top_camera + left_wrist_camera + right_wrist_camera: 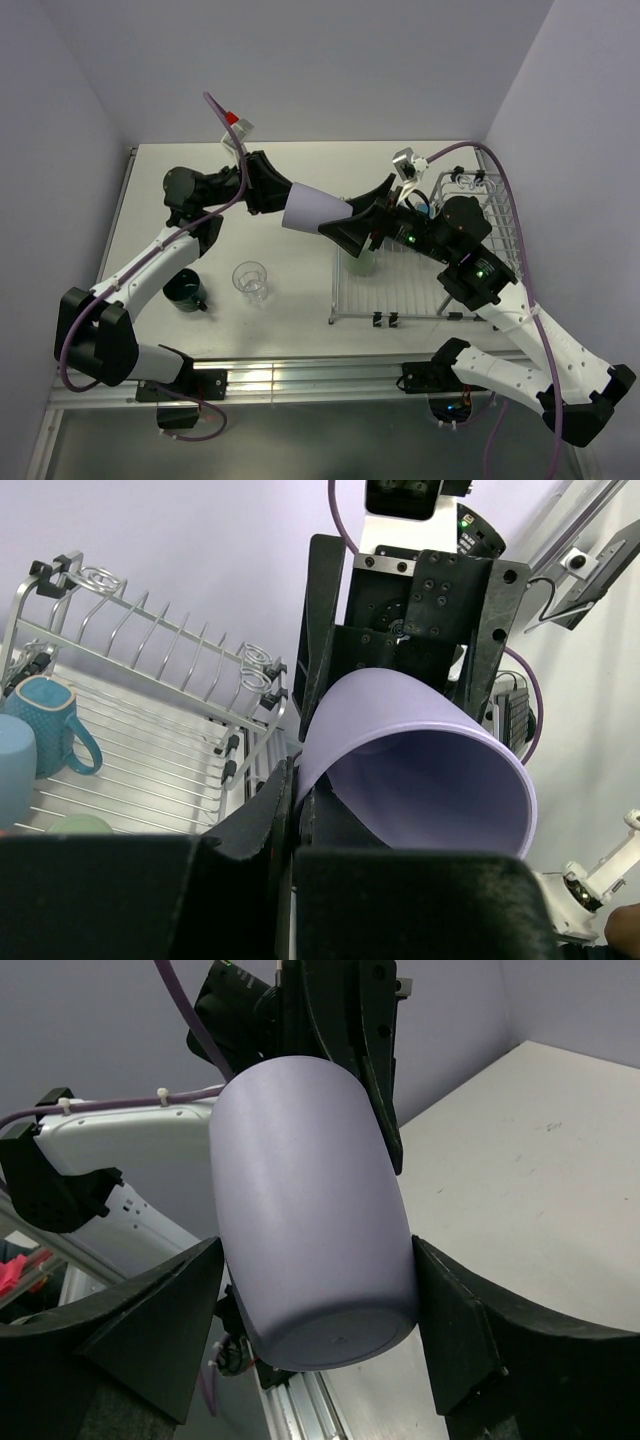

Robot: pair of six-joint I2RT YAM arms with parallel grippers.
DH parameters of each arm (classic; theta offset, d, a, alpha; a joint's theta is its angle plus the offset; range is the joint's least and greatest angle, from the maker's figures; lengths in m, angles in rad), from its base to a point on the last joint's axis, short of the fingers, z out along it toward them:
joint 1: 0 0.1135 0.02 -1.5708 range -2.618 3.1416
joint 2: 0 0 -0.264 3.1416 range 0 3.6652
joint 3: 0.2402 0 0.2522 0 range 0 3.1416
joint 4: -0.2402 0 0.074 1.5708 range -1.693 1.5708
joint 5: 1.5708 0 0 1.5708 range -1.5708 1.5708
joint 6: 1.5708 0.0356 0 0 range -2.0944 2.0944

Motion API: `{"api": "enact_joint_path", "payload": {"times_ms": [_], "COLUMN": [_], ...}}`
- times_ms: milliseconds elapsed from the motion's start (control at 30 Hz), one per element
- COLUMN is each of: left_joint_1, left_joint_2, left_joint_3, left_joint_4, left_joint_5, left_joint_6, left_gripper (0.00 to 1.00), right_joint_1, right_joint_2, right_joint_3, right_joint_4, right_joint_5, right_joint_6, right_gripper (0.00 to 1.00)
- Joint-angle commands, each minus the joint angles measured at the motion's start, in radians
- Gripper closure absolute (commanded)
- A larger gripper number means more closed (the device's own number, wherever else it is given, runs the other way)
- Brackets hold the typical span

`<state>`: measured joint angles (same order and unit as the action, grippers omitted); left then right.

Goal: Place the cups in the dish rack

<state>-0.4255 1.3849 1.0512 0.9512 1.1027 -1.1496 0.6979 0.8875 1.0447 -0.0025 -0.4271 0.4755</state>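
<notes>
lavender cup (310, 1210), rim pinched in left fingers (250, 825), base between spread right fingers (150, 1320)

1. No writing, label, brand name or number can be read anywhere in these views.
2. The lavender cup (305, 1210), the surface nearest both wrist cameras, shows only a plain wall and base.
</notes>
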Motion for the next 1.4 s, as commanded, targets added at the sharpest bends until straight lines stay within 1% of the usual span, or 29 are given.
{"api": "enact_joint_path", "payload": {"times_ms": [0, 100, 133, 167, 200, 233, 267, 300, 333, 367, 400, 433, 467, 600, 700, 800, 867, 900, 933, 967, 1000, 1033, 1067, 1100, 1133, 1167, 1200, 1267, 1367], "left_joint_1": [-0.009, -0.010, -0.010, -0.010, -0.009, -0.009, -0.010, -0.010, -0.010, -0.010, -0.009, -0.010, -0.009, 0.004, 0.048, 0.137, 0.220, 0.249, 0.305, 0.333, 0.356, 0.394, 0.407, 0.413, 0.413, 0.413, 0.413, 0.413, 0.413], "left_joint_2": [0.000, 0.000, 0.000, 0.000, 0.003, 0.005, 0.005, 0.002, -0.003, -0.007, -0.023, -0.032, -0.040, -0.082, -0.102, -0.112, -0.110, -0.107, -0.103, -0.103, -0.103, -0.106, -0.110, -0.121, -0.126, -0.130, -0.141, -0.155, -0.181], "left_joint_3": [-0.005, -0.005, -0.003, -0.003, -0.003, -0.003, -0.003, -0.003, -0.005, -0.005, -0.002, 0.003, 0.006, 0.033, 0.035, 0.035, 0.039, 0.044, 0.044, 0.047, 0.055, 0.062, 0.072, 0.101, 0.121, 0.154, 0.162, 0.171, 0.170], "left_joint_4": [0.063, 0.063, 0.058, 0.055, 0.054, 0.052, 0.047, 0.040, 0.018, 0.000, -0.027, -0.058, -0.115, -0.218, -0.198, -0.143, -0.152, -0.167, -0.183, -0.207, -0.244, -0.359, -0.434, -0.519, -0.613, -0.778, -0.834, -0.943, -1.000], "left_joint_5": [0.002, 0.003, 0.003, 0.003, 0.002, 0.002, 0.000, 0.000, -0.003, -0.010, -0.017, -0.023, -0.041, -0.087, -0.099, -0.098, -0.112, -0.118, -0.124, -0.139, -0.150, -0.162, -0.197, -0.220, -0.249, -0.312, -0.332, -0.362, -0.376], "left_joint_6": [-0.007, -0.009, -0.007, -0.007, -0.009, -0.009, -0.009, 0.001, 0.007, 0.031, 0.051, 0.073, 0.112, 0.172, 0.140, 0.065, 0.019, 0.002, -0.012, -0.025, -0.019, -0.007, 0.046, 0.092, 0.138, 0.219, 0.249, 0.304, 0.335], "left_gripper": [1.00, 1.00, 0.99, 0.96, 0.91, 0.80, 0.75, 0.71, 0.60, 0.57, 0.54, 0.48, 0.45, 0.41, 0.39, 0.38, 0.38, 0.39, 0.39, 0.39, 0.40, 0.41, 0.41, 0.42, 0.42, 0.42, 0.42, 0.42, 0.41], "right_joint_1": [0.005, 0.005, 0.006, 0.005, 0.006, 0.005, 0.006, 0.006, 0.005, 0.005, 0.006, 0.006, 0.006, 0.005, 0.005, 0.005, 0.006, 0.005, 0.006, 0.005, 0.005, 0.006, 0.005, 0.006, 0.006, 0.006, 0.005, 0.005, 0.005], "right_joint_2": [0.002, 0.008, 0.010, 0.008, 0.007, 0.005, 0.002, -0.004, -0.008, -0.012, -0.019, -0.021, -0.024, -0.035, -0.039, -0.041, -0.036, -0.022, -0.015, -0.007, 0.017, 0.033, 0.068, 0.085, 0.106, 0.148, 0.166, 0.205, 0.270], "right_joint_3": [-0.003, -0.008, -0.012, -0.012, -0.014, -0.011, -0.011, -0.008, 0.000, 0.003, 0.008, 0.018, 0.024, 0.063, 0.095, 0.120, 0.153, 0.170, 0.207, 0.227, 0.245, 0.291, 0.316, 0.336, 0.377, 0.397, 0.412, 0.445, 0.463], "right_joint_4": [0.091, 0.098, 0.101, 0.102, 0.102, 0.101, 0.098, 0.081, 0.070, 0.059, 0.029, 0.012, 0.004, -0.129, -0.221, -0.303, -0.355, -0.425, -0.463, -0.500, -0.589, -0.638, -0.687, -0.779, -0.828, -0.874, -0.957, -1.020, -1.093], "right_joint_5": [-0.022, -0.027, -0.024, -0.022, -0.016, -0.009, 0.008, 0.023, 0.037, 0.053, 0.085, 0.099, 0.112, 0.215, 0.270, 0.330, 0.373, 0.398, 0.422, 0.492, 0.536, 0.582, 0.666, 0.704, 0.747, 0.789, 0.857, 0.902, 0.952], "right_joint_6": [0.026, 0.031, 0.035, 0.035, 0.037, 0.037, 0.035, 0.034, 0.026, 0.023, 0.017, 0.012, 0.002, -0.027, -0.057, -0.075, -0.080, -0.083, -0.084, -0.093, -0.095, -0.103, -0.106, -0.109, -0.113, -0.112, -0.113, -0.109, -0.094], "right_gripper": [0.21, 0.28, 0.38, 0.46, 0.54, 0.63, 0.79, 0.85, 0.95, 0.99, 1.00, 1.00, 1.00, 1.00, 1.00, 1.00, 1.00, 1.00, 1.00, 1.00, 1.00, 1.00, 1.00, 1.00, 1.00, 1.00, 1.00, 1.00, 1.00]}}
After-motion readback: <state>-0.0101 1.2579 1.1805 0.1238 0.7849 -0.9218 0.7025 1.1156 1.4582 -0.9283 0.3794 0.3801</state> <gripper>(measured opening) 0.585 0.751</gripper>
